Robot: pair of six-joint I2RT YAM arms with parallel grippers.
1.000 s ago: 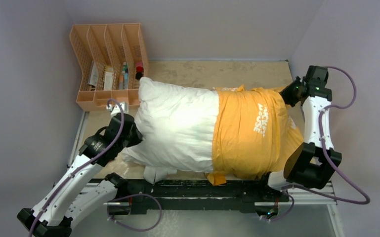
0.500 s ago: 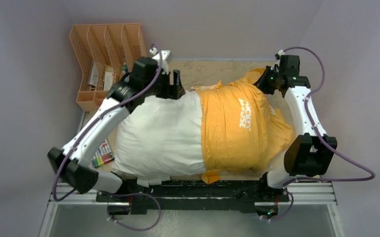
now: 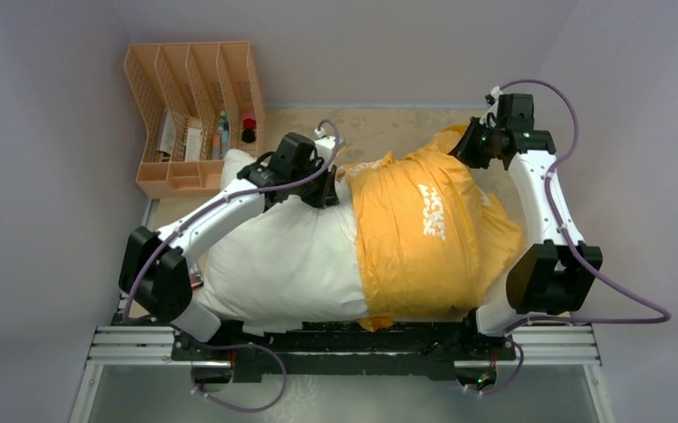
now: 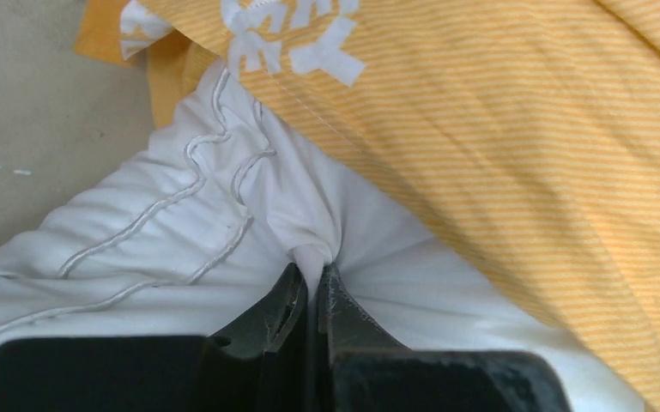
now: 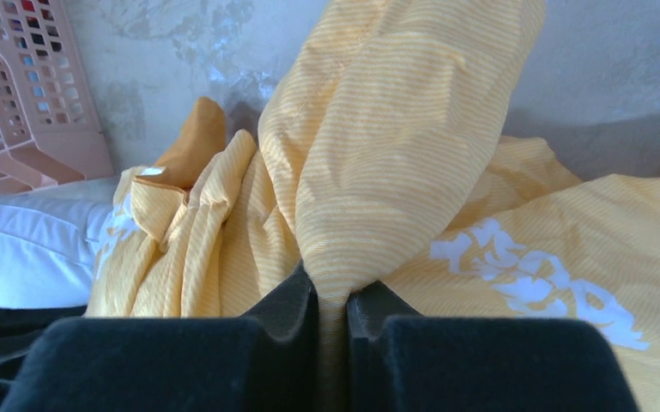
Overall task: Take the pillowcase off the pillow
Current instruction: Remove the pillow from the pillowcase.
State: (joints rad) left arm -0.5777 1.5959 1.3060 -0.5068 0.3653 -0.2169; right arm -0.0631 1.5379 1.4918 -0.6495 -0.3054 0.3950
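The white pillow [image 3: 286, 256] lies across the table with its right half inside the orange-yellow pillowcase [image 3: 423, 238], white lettering facing up. My left gripper [image 3: 329, 189] is at the pillow's far edge, just left of the pillowcase hem. In the left wrist view it [image 4: 312, 275] is shut on a pinch of the white pillow [image 4: 223, 215] fabric beside the striped pillowcase [image 4: 498, 129]. My right gripper [image 3: 469, 145] sits at the far right corner. Seen from the right wrist it [image 5: 332, 292] is shut on a raised fold of the pillowcase [image 5: 378, 154].
An orange mesh organizer [image 3: 194, 115] with small items stands at the back left, also in the right wrist view [image 5: 17, 94]. Walls close in on the left, back and right. The arms' rail [image 3: 353, 344] runs along the near edge.
My left arm swung from the pillow's near-left side to its far edge, opened on the way, and has shut on white pillow fabric. The right gripper shifted slightly left, still holding the pillowcase.
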